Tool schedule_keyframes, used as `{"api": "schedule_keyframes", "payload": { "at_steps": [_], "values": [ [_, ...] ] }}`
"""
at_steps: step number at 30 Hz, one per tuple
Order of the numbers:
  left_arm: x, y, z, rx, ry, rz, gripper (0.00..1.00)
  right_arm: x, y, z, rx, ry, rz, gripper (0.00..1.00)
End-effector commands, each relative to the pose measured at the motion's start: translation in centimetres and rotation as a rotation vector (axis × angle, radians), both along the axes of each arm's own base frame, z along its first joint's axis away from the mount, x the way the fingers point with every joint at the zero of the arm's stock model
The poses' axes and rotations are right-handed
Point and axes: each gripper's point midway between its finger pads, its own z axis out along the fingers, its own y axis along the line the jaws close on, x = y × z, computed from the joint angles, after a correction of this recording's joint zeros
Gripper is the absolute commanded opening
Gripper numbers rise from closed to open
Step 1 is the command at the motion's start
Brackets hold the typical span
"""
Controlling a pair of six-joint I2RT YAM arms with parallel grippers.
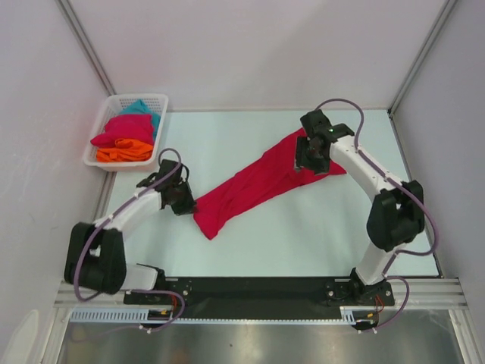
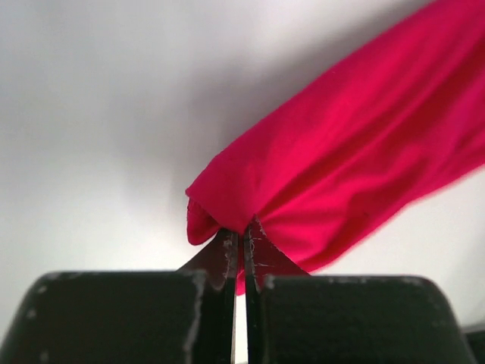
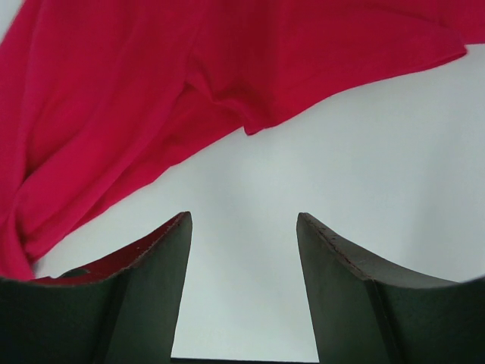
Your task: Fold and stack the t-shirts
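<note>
Pale table (image 1: 318,243), crimson t-shirt (image 1: 258,182) stretched diagonally across. Left claw (image 2: 241,241) clenched on its near end. Right claw (image 3: 242,220) spread wide, empty, above far end.

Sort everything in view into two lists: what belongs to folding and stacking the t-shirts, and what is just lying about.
Belongs to the job:
- crimson t-shirt, stretched out
- left gripper, shut on its near end
- right gripper, open at its far end
- teal t-shirt, pink t-shirt, orange t-shirt, piled together

Just lying about:
- white mesh basket, holding that pile
- table
</note>
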Motion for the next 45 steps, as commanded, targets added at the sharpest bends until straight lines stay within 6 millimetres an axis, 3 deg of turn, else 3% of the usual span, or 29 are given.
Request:
{"api": "schedule_keyframes", "payload": {
  "at_steps": [1,9,10,13,16,17,19,21,25,26,29,30,33,40,45],
  "values": [
    [-3.5,-1.1,2.7,-0.086,-0.044,-0.020,0.00,2.8,1.3,-1.8,0.021,0.007,0.007,0.64],
    [-10.1,-2.7,2.2,-0.184,-0.017,-0.044,0.00,6.9,0.7,-4.5,-0.026,0.025,-0.025,0.65],
    [-10.5,-3.1,2.7,-0.202,-0.035,-0.054,0.00,7.4,0.1,-5.9,-0.043,0.050,-0.038,0.65],
    [-12.1,-4.7,3.0,-0.269,-0.007,-0.063,0.00,9.0,-0.6,-7.7,-0.064,0.079,-0.060,0.66],
    [-12.6,-5.6,3.3,-0.269,-0.018,-0.067,0.00,10.5,-0.7,-8.2,-0.077,0.076,-0.066,0.66],
    [-12.8,-5.7,3.1,-0.268,-0.013,-0.071,0.00,10.7,-0.9,-9.8,-0.093,0.106,-0.070,0.66],
    [-13.2,-6.1,2.9,-0.263,-0.003,-0.085,0.00,11.6,-0.9,-10.0,-0.097,0.108,-0.071,0.66],
    [-13.7,-6.6,2.9,-0.264,0.002,-0.099,0.00,11.9,-1.5,-12.0,-0.111,0.157,-0.078,0.66],
    [-14.2,-7.5,2.9,-0.275,0.004,-0.114,0.00,13.7,-2.0,-13.2,-0.103,0.163,-0.092,0.66],
    [-14.4,-7.8,3.0,-0.281,0.009,-0.121,0.00,13.8,-2.4,-14.4,-0.105,0.187,-0.099,0.66],
    [-14.6,-8.5,2.8,-0.284,0.021,-0.139,0.00,14.8,-2.9,-14.7,-0.101,0.183,-0.109,0.66],
    [-14.7,-8.7,2.8,-0.281,0.027,-0.141,0.00,14.8,-3.6,-15.8,-0.109,0.209,-0.119,0.67],
    [-14.9,-9.2,2.6,-0.279,0.036,-0.152,0.00,15.6,-4.7,-16.7,-0.106,0.219,-0.139,0.67],
    [-15.6,-10.3,1.6,-0.290,0.072,-0.175,0.00,18.1,-6.8,-16.7,-0.050,0.179,-0.183,0.66],
    [-16.1,-11.3,1.4,-0.294,0.085,-0.195,0.00,19.1,-6.8,-15.8,0.000,0.147,-0.186,0.64]
  ]
}}
